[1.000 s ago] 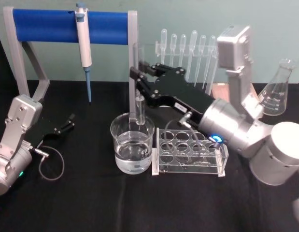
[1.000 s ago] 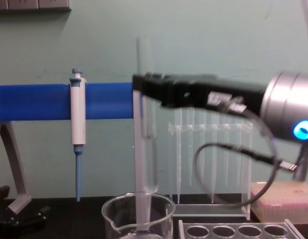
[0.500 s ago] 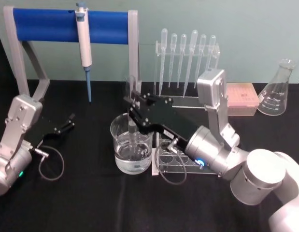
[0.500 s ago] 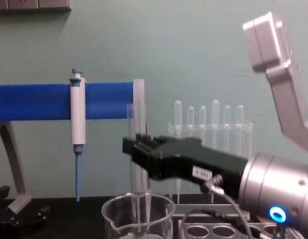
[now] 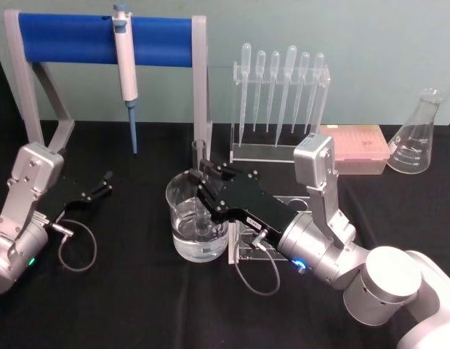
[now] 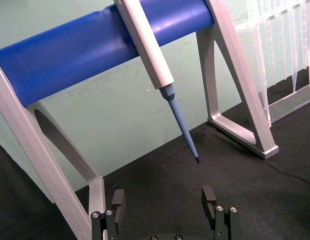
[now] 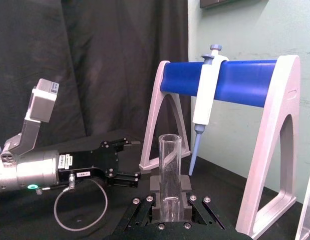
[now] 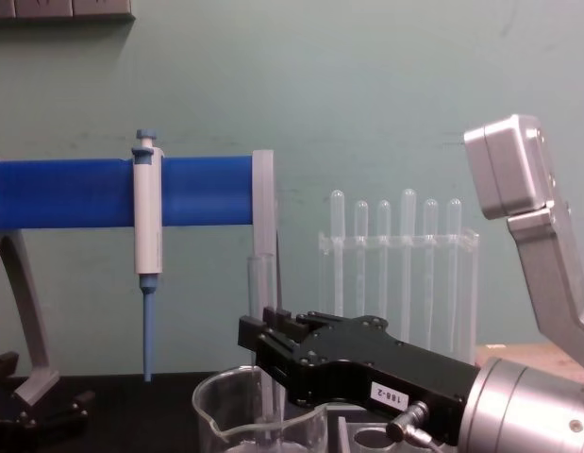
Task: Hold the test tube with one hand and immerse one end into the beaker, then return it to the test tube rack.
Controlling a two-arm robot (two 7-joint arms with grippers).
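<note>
**Dip step: keep the tube upright, go down slowly**

The right gripper is clenched on the test tube and holds it upright over the beaker, approx. at the middle of the mouth. The lower part of the tube passes below the rim. In the head view the end seems to reach the water, but I cannot tell how deep it goes. The left gripper lies on the black table at the robot's left. Its fingers are spread with nothing between them, and it is well apart from the beaker.

How to do it well, in my judgement:
- Move only vertical, w/o tilt, so the tube does not scrape the glass wall or the spout.
- The gripper body hangs low, just above the rim on the rack side. It is the first part that could knock the beaker, so watch it.
- Stop before the round end touches the bottom. It is glass on glass, and a hard contact can crack it.
- Keep the grip firm but do not squeeze more, bc wet smooth glass slips easily.
- For the exit, lift straight until the end is above the rim. Only then go sideways to the test tube rack, which stands just beside the beaker.
</note>
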